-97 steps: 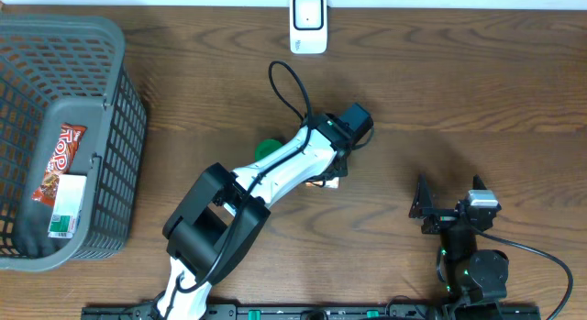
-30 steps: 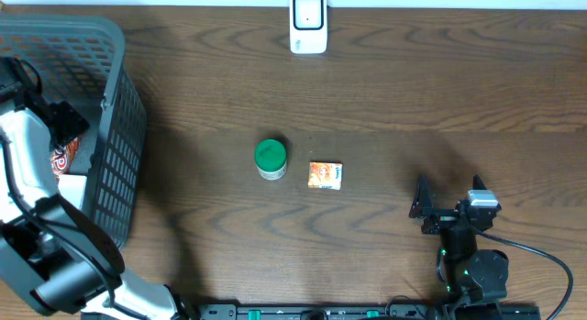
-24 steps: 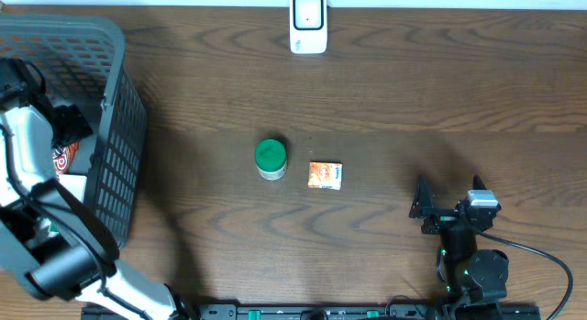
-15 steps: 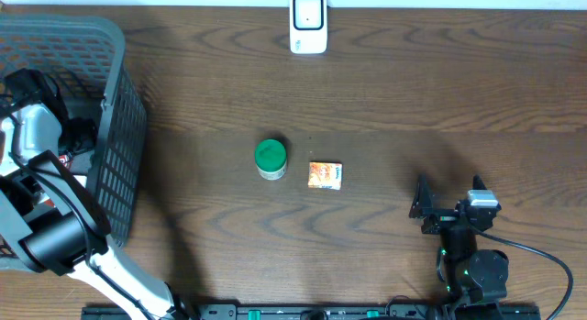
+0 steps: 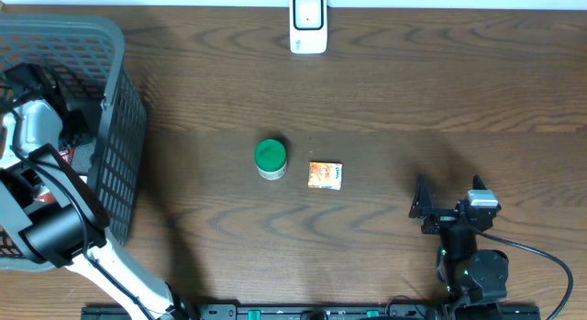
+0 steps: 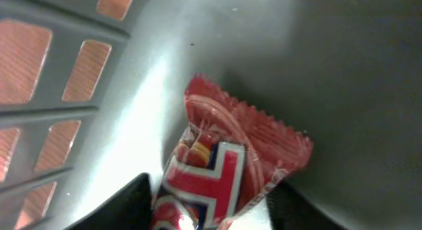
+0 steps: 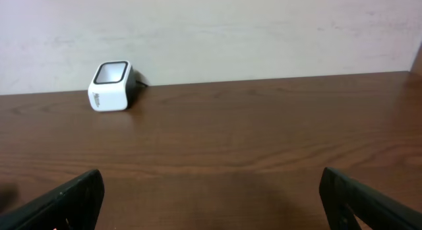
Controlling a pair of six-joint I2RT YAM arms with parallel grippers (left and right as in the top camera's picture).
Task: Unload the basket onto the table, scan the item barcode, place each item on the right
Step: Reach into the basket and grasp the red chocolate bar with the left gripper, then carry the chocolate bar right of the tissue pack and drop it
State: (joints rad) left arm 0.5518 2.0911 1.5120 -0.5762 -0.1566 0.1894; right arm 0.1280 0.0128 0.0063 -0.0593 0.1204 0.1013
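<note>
Left arm is reached into the grey basket (image 5: 112,47) at the tabletop's (image 5: 440,91) left edge. Left gripper (image 6: 208,205) is seen closing on a red snack packet (image 6: 231,151), one finger at each side of it. The packet is located inside the basket, close to the slatted wall (image 6: 66,72) and crumpled at its upper edge.

Right gripper (image 7: 211,190) is held fully released over bare wood, faced toward the white scanner (image 7: 111,85).

A green-lidded jar (image 5: 270,159) and a small orange box (image 5: 326,174) are noted just beside each other mid-tabletop.
</note>
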